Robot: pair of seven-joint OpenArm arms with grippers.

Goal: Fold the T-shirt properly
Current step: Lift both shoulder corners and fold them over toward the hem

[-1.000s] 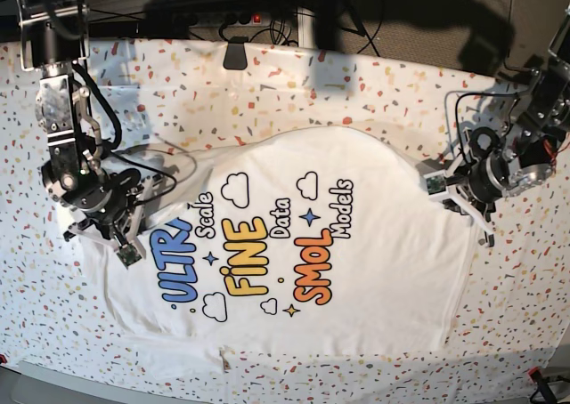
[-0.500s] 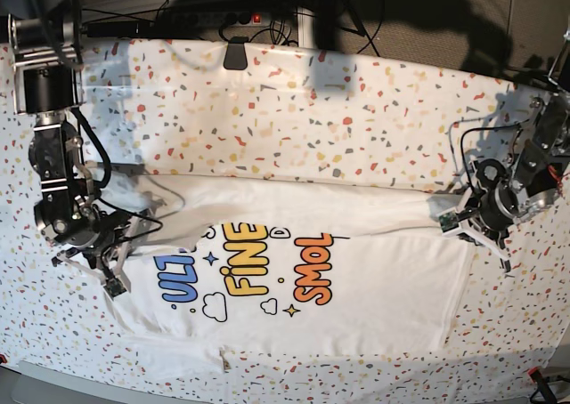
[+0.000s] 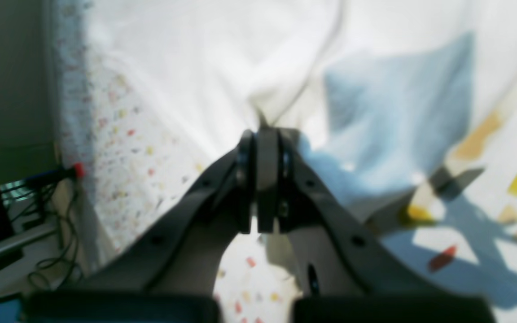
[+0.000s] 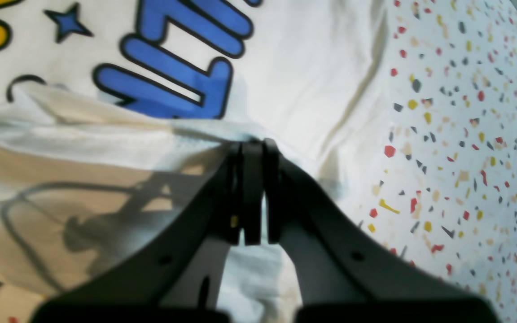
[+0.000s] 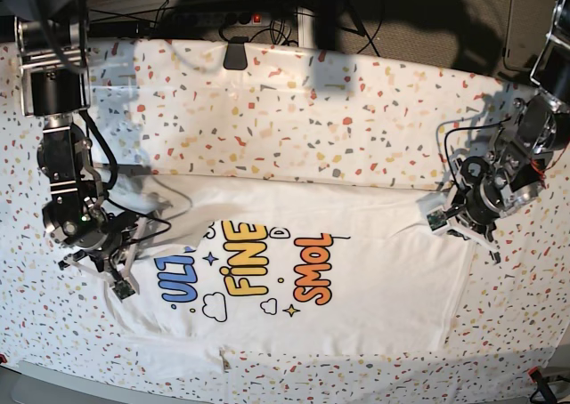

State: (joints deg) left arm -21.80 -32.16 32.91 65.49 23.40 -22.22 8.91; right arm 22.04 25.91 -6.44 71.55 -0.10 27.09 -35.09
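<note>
T-shirt (image 5: 356,270) cloth is spread flat over the middle of the bench (image 5: 294,110), closer to the front edge than to the back edge. It is white, with big cartoon letters in blue, yellow and orange, plus little clouds and stars. One part of the shirt is folded over, so a straight fold line is seen running across it and the tops of the letters are hidden under the fold. A speckled cloth (image 5: 356,128) with tiny colored dots is laid over the whole bench, under the shirt.

The left claw (image 5: 443,215) is seen at one end of the fold line, on the side of the bench where the shirt is plain white. It is clenched tight on a pinch of the shirt's edge. In the left wrist view, the shirt (image 3: 222,58) is seen bunched right at the tip of the left claw (image 3: 262,134), but that picture is blurry.

The right claw (image 5: 122,275) is at the other end of the fold, beside the blue letters. It is also clenched on the shirt. In the right wrist view, the folded edge of the shirt (image 4: 312,72) is gripped at the tip of the right claw (image 4: 251,144), just below the blue letters (image 4: 177,67).
</note>
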